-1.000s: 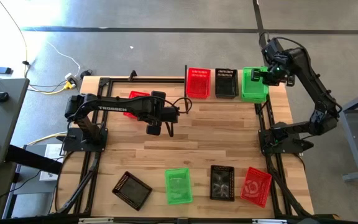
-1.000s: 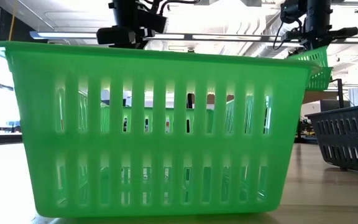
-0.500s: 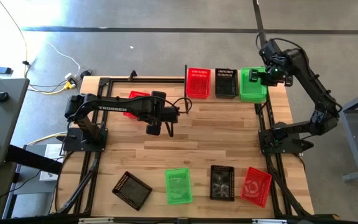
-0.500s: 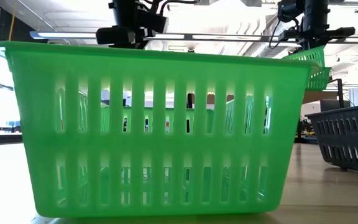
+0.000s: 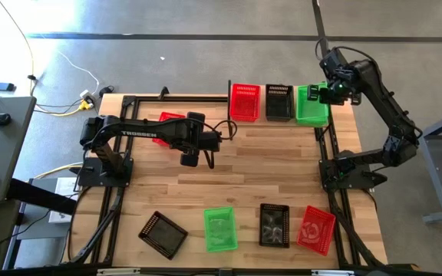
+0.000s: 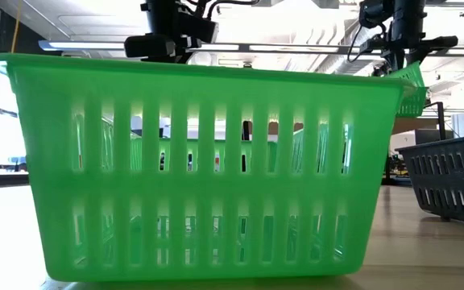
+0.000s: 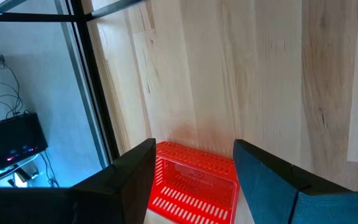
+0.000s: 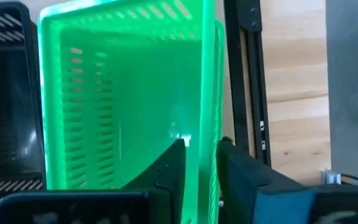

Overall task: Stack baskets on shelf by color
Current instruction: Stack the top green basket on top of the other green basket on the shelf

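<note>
High view: three baskets in a row on the shelf [image 5: 278,123] at upper centre-right of the frame: red basket [image 5: 245,102], black basket [image 5: 279,102], green basket [image 5: 311,104], side by side, close together.

Right hand [image 5: 330,93] sits at the green basket's right rim. Right wrist view: fingers [image 8: 169,168] straddle the basket wall, one inside, one outside, a narrow gap between them. Can't tell whether they're still pinching the wall or already released. A second green rim shows just outside the first there, so it looks nested in another green one.

Left hand [image 5: 198,159] hangs over the table [image 5: 267,176] at centre-left, fingers about half open, holding nothing. Left wrist view shows a red basket [image 7: 194,185] on the table below, seen between the fingers; in the high view that one [image 5: 169,121] is mostly hidden under the left arm.

Lower edge of the high view, loose on the table, left to right: black [image 5: 163,233] turned at an angle, green [image 5: 220,228], black [image 5: 274,225], red [image 5: 316,228] slightly turned.

Low view: near green basket [image 6: 200,169] fills the frame; shelf green basket [image 6: 411,89] shows at upper right under the right arm.
</note>
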